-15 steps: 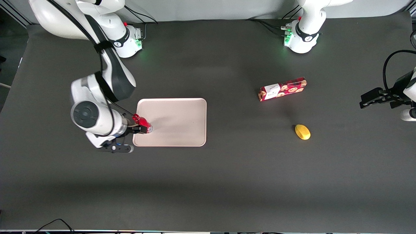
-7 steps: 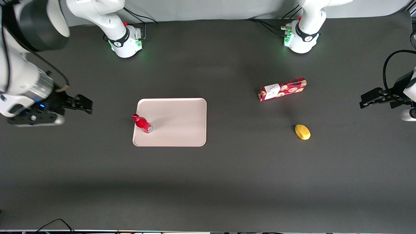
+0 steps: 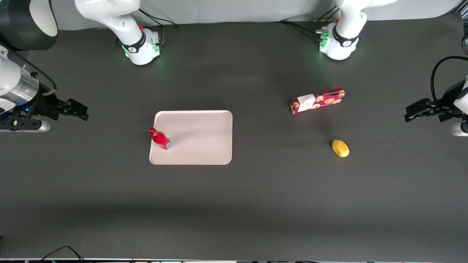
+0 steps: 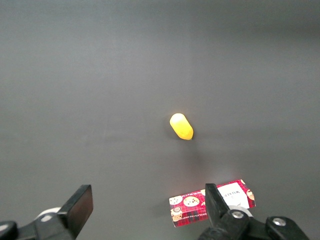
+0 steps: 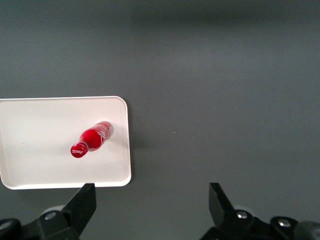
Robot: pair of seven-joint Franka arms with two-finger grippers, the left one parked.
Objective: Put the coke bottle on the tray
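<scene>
The tool [image 3: 78, 111] hangs above bare dark surface [image 3: 234, 204] at the working arm's end, its two fingers spread wide with nothing between them; the wrist view shows both fingertips [image 5: 86, 202] well apart over plain grey. It holds nothing and touches nothing.

Nearest to the tool, well apart from it toward the parked arm's end and a little nearer the front camera, lies the one tray [image 3: 204, 126], pale beige-pink, flat on the surface. The one coke bottle [image 3: 159, 138] stands upright on the tray, just inside the short rim that faces the tool and closer to the corner nearer the front camera. In the wrist view the coke bottle [image 5: 90, 141] is seen from above, its red cap nearest the lens, on the tray [image 5: 35, 125] close to the rim.

Much farther from the tool, toward the parked arm's end, sit one red snack box [image 3: 318, 100] with cookie pictures and one small yellow object [image 3: 340, 148]; the yellow object is nearer the front camera than the box.

The surface is a single matt dark grey sheet. A pale wall [image 3: 237, 9] runs along its edge by the two arm bases, and thin black cables trail there.
</scene>
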